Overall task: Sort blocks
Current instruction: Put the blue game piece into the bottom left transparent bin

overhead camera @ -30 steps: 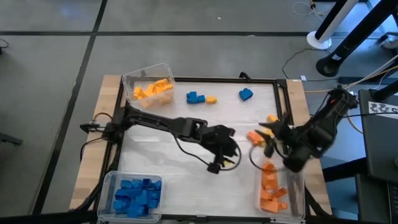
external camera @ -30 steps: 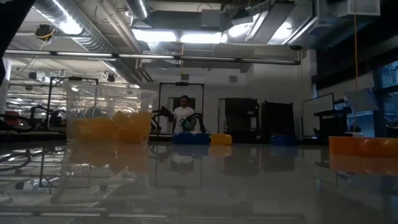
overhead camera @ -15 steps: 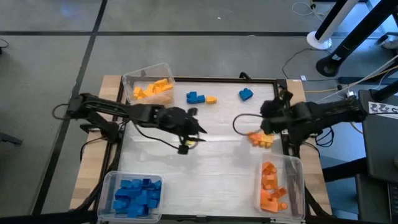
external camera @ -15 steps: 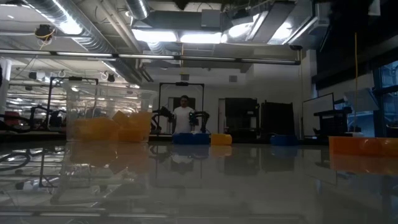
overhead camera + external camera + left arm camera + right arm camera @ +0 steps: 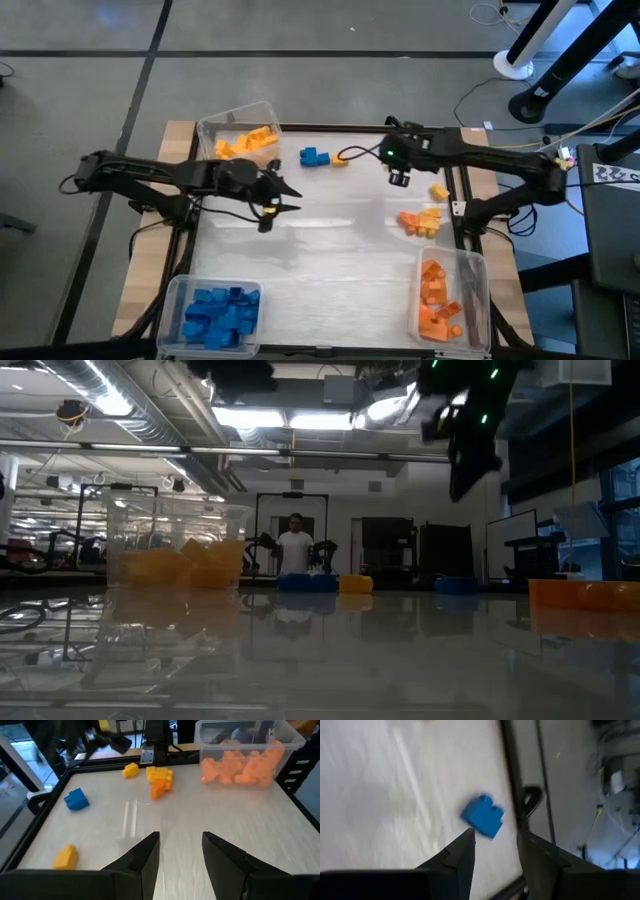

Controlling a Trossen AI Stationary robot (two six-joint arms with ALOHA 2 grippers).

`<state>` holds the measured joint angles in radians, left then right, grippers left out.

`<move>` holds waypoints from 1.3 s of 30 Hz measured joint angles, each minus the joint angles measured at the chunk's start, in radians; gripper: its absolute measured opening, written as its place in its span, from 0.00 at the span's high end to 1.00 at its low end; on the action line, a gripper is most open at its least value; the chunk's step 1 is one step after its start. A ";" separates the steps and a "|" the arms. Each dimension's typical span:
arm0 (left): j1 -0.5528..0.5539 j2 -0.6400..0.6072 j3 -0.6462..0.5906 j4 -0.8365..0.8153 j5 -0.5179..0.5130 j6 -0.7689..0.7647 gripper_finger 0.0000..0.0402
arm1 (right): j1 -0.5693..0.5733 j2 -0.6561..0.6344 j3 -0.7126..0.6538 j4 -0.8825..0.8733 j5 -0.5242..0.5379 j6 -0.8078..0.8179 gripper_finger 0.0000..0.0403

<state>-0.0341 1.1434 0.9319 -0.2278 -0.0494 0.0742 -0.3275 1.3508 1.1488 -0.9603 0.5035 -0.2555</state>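
Small studded toy blocks lie loose along the tray's far edge and right side: a blue block [image 5: 314,156] with a yellow block [image 5: 340,159] just beside it at the middle of the far edge, a lone blue block [image 5: 482,816] near the far right corner, and a mixed orange and yellow cluster [image 5: 421,221] with one more yellow block [image 5: 438,191] against the right edge. Sorted blocks fill three clear bins: the yellow bin [image 5: 205,131] at the far left corner, the blue bin [image 5: 172,296] at the near left corner, and the orange bin [image 5: 477,275] at the near right corner. Over the last second both arms have moved away from the middle and near right of the tray and swung toward the far edge. The right gripper [image 5: 399,178] now hangs above the lone blue block, its fingers [image 5: 460,855] parted and holding nothing, which suggests that block is the next pick. The left gripper [image 5: 266,214] has drawn back to the left side of the tray, below the yellow bin, its fingers [image 5: 145,854] likewise apart and empty. A person [image 5: 295,545] stands far back in the room. A white label with black lettering shows off to the right of the tray.
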 joint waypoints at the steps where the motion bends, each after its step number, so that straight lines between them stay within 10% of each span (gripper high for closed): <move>1: 0.003 -0.025 -0.019 -0.002 0.000 0.000 0.66 | -0.014 0.031 0.000 -0.012 -0.004 -0.007 0.63; 18: 0.055 -0.331 -0.275 0.048 0.000 0.002 0.66 | -0.046 0.359 -0.001 0.095 -0.109 0.604 0.63; 39: 0.055 -0.338 -0.288 0.049 0.000 -0.022 0.66 | -0.046 0.398 -0.145 0.143 -0.012 0.855 0.63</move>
<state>0.0204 0.8051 0.6441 -0.1793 -0.0494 0.0521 -0.3737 1.7493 1.0039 -0.8173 0.4916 0.5997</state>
